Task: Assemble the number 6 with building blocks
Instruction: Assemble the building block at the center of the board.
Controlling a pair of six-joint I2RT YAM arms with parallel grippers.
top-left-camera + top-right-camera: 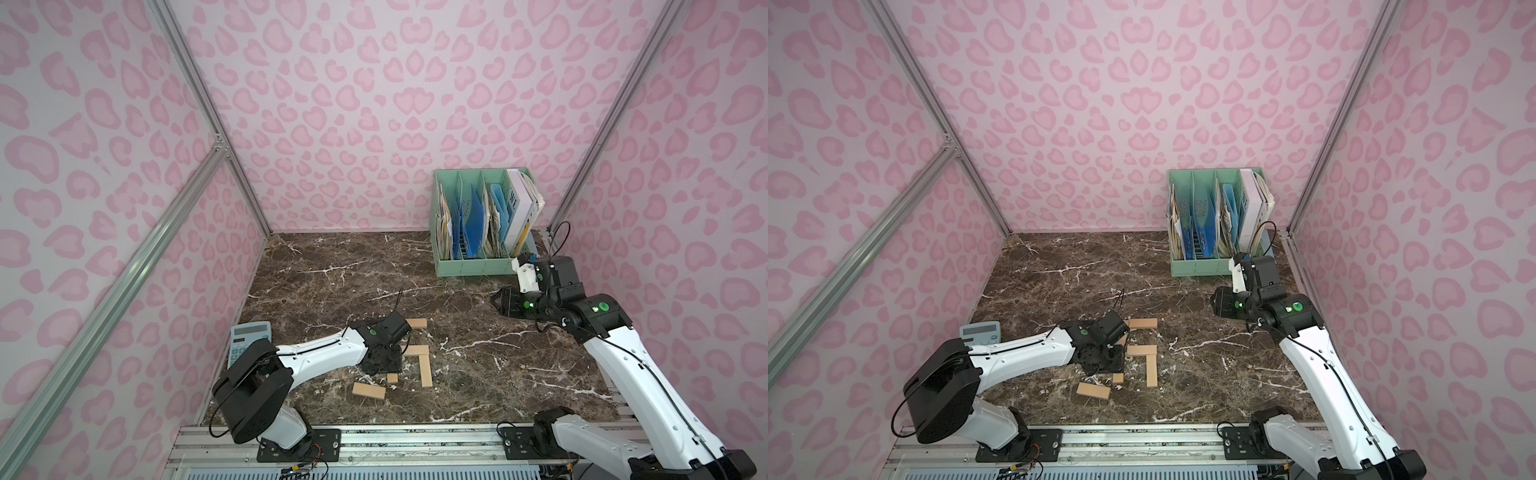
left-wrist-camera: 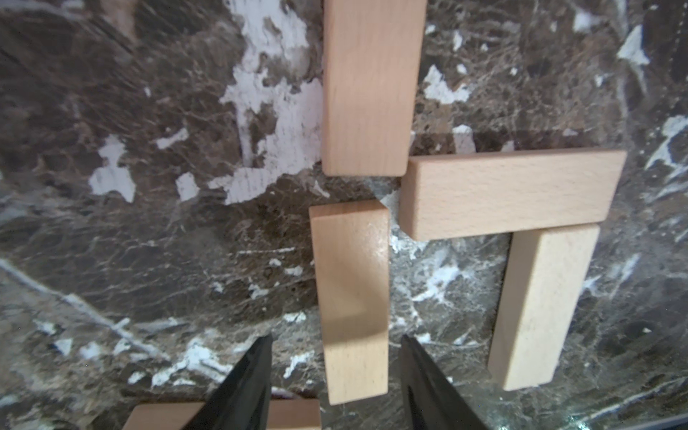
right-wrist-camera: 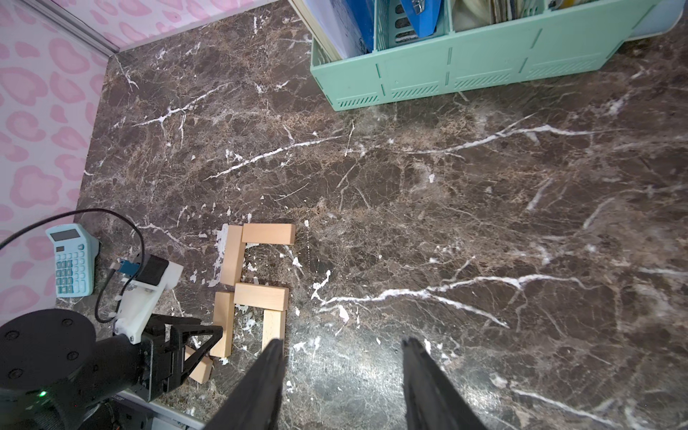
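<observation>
Number 6 (image 3: pixel 260 296), near the surface's (image 1: pixel 519 374) front edge: five planks (image 1: pixel 1151 371) set; bottom plank (image 1: pixel 369 390) loose. My left hand (image 2: pixel 337 337), apart, straddles the lower-left plank (image 2: pixel 352 283); right hand (image 3: pixel 342 340) apart, empty.

Both units, left arm (image 1: pixel 320 353) and right arm (image 1: pixel 636 374): white moulded, screw-dotted link shells and black joint housings. Green round mark (image 1: pixel 372 332) on each wrist housing, possibly a lit indicator. Thin black cable (image 3: pixel 93 210) loops to a white printed camera bracket (image 3: pixel 149 294). The right gripper (image 3: pixel 342 339) has black tapered fingers.
</observation>
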